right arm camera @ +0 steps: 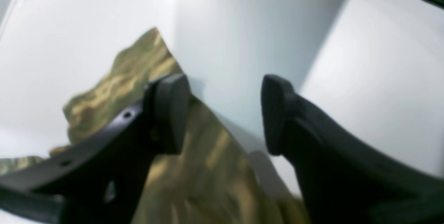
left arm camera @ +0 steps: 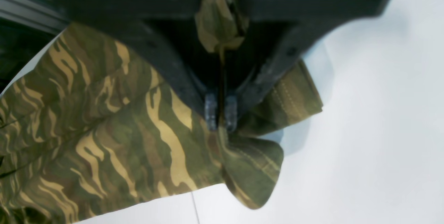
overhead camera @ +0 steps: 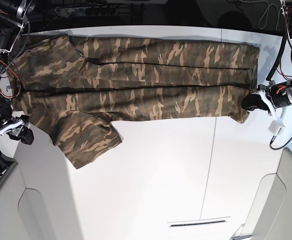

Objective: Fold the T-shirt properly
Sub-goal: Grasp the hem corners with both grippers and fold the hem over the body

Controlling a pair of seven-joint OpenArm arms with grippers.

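Writing and labels: none can be read in any view; no brand mark or neck tag shows.
Table (overhead camera: 151,175): white, smooth and matte, with a thin straight seam running from near edge to far edge in the base view; a short dark slot sits near the front edge.
Right gripper (right arm camera: 225,113): black, with curved rounded fingers standing well apart and nothing between them; one finger (right arm camera: 170,109) lies just over the edge of the cloth, the other over bare table. In the base view it sits at the left, beside the sleeve end of the garment.
T-shirt (overhead camera: 135,80): spread flat across the far half of the table, long axis running left to right in the base view. The sleeve end points left and the straight hem end points right.
Sleeve (overhead camera: 88,140): a broad flap that sticks out toward the near edge from the left part of the body.
Cloth: soft woven fabric in tan, brown and dark olive camouflage streaks; long shallow creases run along the long axis, and a stitched double seam shows at the hem in the left wrist view.
Left gripper (left arm camera: 220,111): black, jaws together and clamped on the near right corner of the T-shirt's hem; a tuft of cloth bunches up between the fingers above the tips.
Far edge: dark cables and frame parts beyond the table.
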